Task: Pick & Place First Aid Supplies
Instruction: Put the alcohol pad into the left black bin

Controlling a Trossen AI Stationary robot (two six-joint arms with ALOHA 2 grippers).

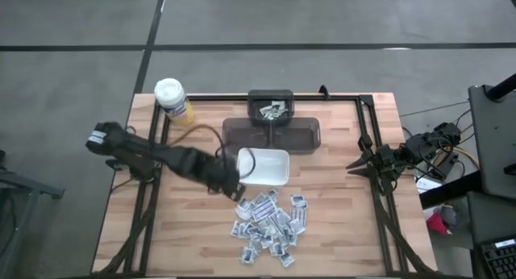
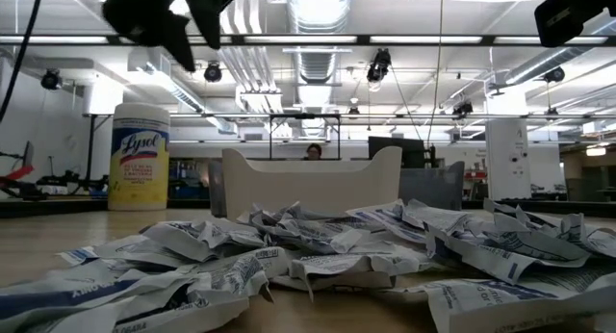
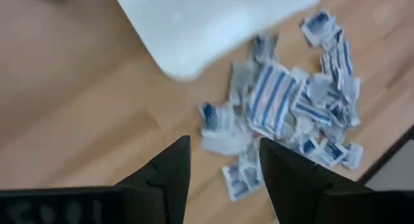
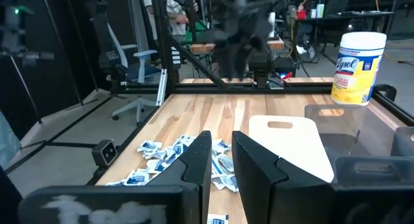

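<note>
Packets [image 2: 318,251] fill low view (high view: left gripper [image 1: 232,188] jaws open, empty, beside dish [image 1: 264,167]).

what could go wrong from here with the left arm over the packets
1. The packets overlap in a loose heap, so the open left gripper above its edge may pinch several at once, or none.
2. The white dish sits right beside the heap; a low approach might nudge it.
3. Flat packets on the table may slide away rather than lift.
</note>
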